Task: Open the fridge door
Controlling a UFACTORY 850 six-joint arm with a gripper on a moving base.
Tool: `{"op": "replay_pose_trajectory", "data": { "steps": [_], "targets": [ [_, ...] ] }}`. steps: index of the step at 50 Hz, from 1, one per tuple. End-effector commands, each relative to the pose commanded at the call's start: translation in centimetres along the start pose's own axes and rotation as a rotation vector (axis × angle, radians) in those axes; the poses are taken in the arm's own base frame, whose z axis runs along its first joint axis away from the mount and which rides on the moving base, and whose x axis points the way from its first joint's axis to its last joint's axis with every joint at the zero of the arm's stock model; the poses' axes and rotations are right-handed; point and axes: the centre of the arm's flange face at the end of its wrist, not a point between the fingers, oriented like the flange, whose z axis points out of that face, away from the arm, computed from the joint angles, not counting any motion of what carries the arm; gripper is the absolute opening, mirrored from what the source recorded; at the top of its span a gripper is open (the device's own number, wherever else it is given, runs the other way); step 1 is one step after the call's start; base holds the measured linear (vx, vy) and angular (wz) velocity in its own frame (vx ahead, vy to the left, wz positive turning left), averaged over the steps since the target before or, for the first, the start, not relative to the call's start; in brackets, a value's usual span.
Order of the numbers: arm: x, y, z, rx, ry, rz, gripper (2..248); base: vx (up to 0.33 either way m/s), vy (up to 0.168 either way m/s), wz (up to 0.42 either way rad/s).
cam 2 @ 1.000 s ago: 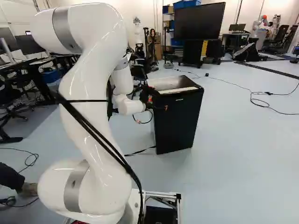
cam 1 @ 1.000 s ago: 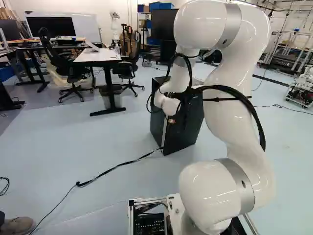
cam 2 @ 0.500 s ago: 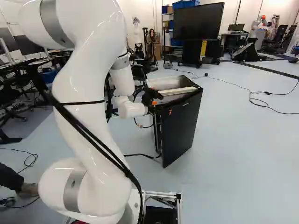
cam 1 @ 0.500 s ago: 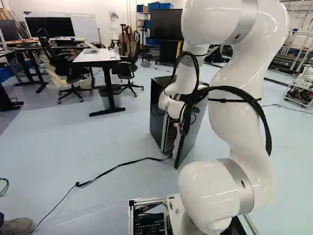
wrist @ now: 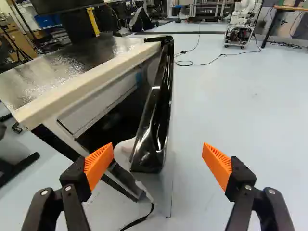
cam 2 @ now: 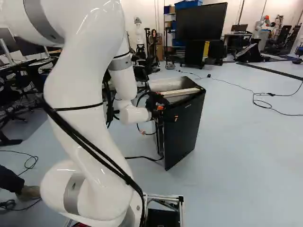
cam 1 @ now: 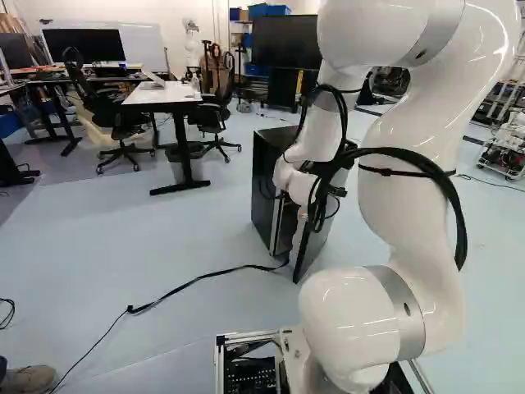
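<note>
The pale floor (cam 2: 246, 151) is spread beneath everything. Over it the white arm (cam 2: 90, 94) is bent forward, its wrist brought beside the near side of the dark fridge (cam 1: 267, 189), which is stood upright ahead of the base, right of the middle in both base views. Behind the fridge, a large dark screen (cam 2: 201, 21) is seen. A white-topped desk (cam 1: 162, 93) is placed well beyond it at the left of the left base view, with a black office chair (cam 1: 119, 115) beside it. The black fridge door (cam 2: 182, 132) is already ajar: in the wrist view, a wedge-shaped gap is shown between it and the cabinet. The front edge of the fridge's top is bordered by a pale strip (wrist: 91, 79). The end effector (cam 2: 168, 113) is spread wide, with nothing clamped; the door's edge is framed between its orange pads (wrist: 98, 166), one at the gap, the other well apart outside. By the door's foot, a thin black cable (cam 1: 205, 279) is laid across the floor.
</note>
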Motion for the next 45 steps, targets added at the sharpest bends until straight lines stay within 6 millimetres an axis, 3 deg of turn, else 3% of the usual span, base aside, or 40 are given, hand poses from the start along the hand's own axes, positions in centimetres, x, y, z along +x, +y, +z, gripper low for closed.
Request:
{"op": "replay_pose_trajectory", "data": {
  "steps": [45],
  "targets": [
    [-0.6,8.8,-3.7,-0.289,-0.015,0.138,247,0.000,0.000,0.000]
  ]
}}
